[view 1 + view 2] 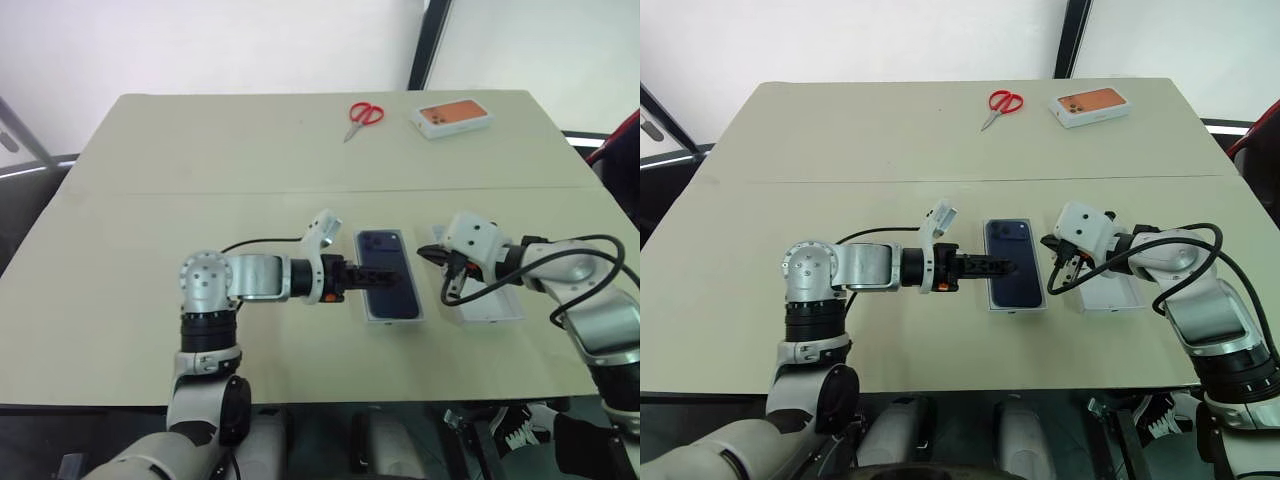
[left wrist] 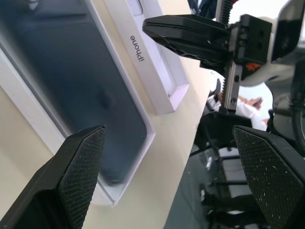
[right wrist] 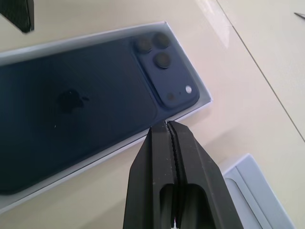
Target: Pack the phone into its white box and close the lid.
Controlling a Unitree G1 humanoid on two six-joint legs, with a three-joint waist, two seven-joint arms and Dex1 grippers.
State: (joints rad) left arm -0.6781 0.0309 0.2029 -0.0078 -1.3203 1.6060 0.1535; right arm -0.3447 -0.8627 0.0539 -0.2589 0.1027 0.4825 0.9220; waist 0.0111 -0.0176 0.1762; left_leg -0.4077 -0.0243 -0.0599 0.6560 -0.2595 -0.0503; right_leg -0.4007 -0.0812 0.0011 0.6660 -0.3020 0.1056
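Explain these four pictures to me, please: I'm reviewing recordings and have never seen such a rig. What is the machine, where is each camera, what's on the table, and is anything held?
It is a two-armed humanoid robot at a beige table. The two wide pictures come from its head; the close-ups come from cameras on each wrist. The left gripper is open over the phone, which lies back-up in the white box; it holds nothing. The right gripper is shut and empty, between that box and the lid, which lies beside it. At the far edge are red scissors and an orange-topped box.
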